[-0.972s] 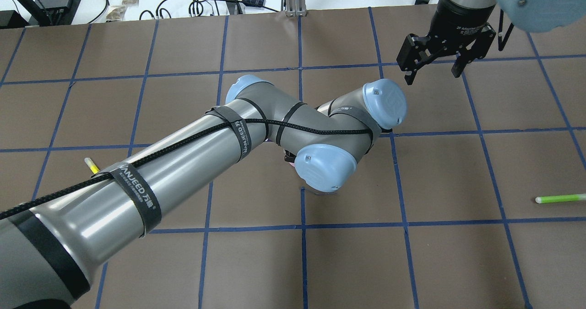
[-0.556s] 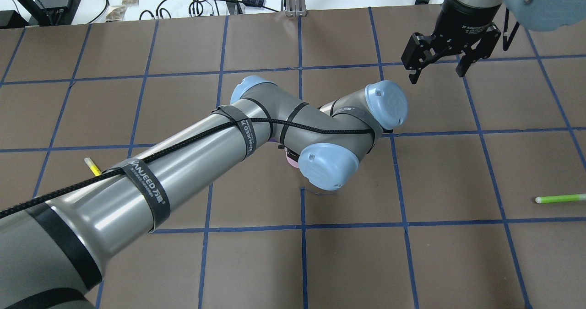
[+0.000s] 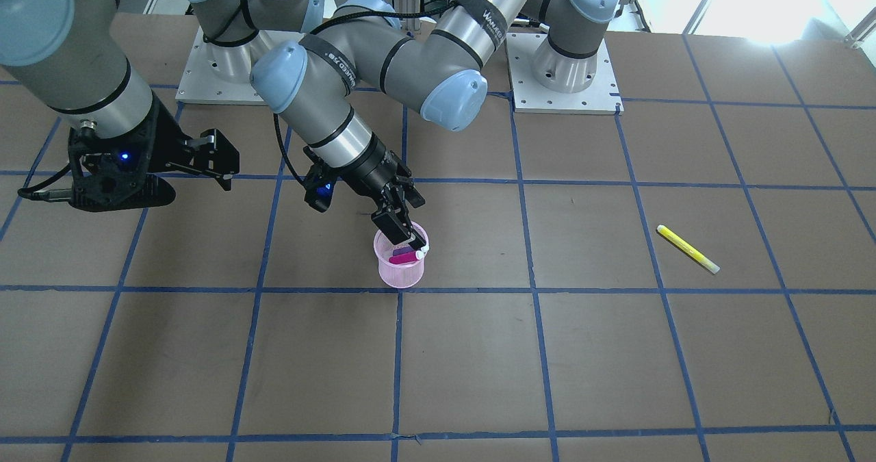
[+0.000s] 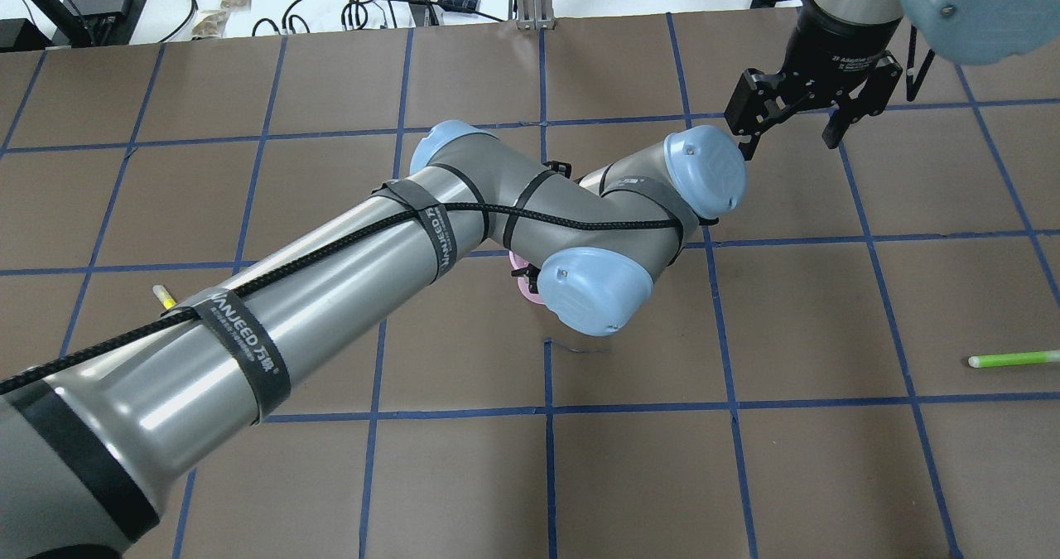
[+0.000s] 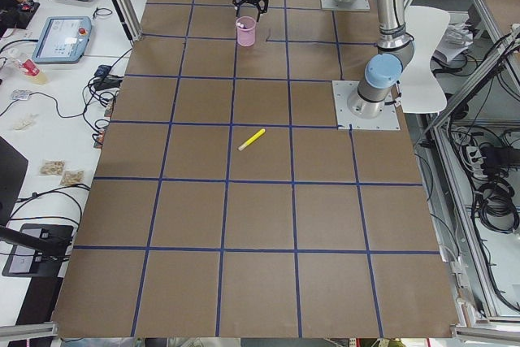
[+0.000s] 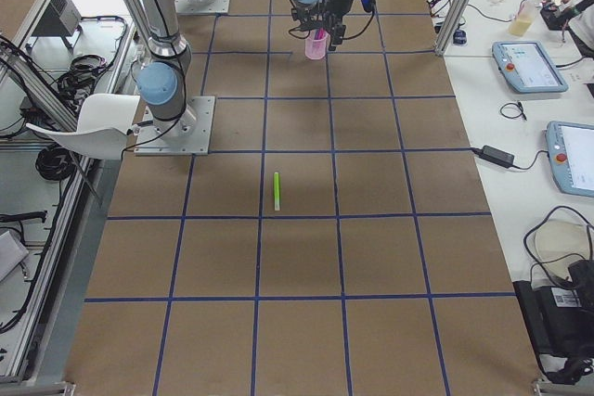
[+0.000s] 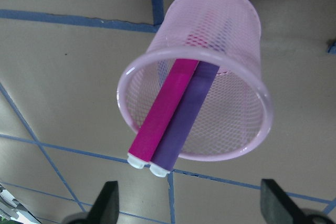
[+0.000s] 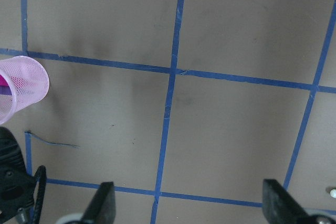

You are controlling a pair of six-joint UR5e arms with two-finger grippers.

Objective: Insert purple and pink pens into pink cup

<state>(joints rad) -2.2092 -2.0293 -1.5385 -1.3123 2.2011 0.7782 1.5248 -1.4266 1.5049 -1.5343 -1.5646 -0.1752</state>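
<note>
The pink mesh cup (image 3: 402, 274) stands upright near the table's middle and also shows in the left wrist view (image 7: 210, 40). The pink pen (image 7: 165, 111) and the purple pen (image 7: 186, 121) lie side by side inside it, their white ends leaning on the rim. My left gripper (image 3: 400, 226) hovers just above the cup, open and empty, and its fingers (image 7: 109, 205) are spread wide. My right gripper (image 4: 788, 141) is open and empty over bare table at the far right, away from the cup.
A yellow highlighter (image 3: 686, 248) lies on the table on my left side. A green pen (image 4: 1012, 359) lies near the right edge. My left arm crosses the table's middle and hides most of the cup (image 4: 523, 286) from overhead.
My left wrist has drifted a little toward the far side, uncovering a sliver of the cup's rim. My right gripper has barely moved and stays open.
</note>
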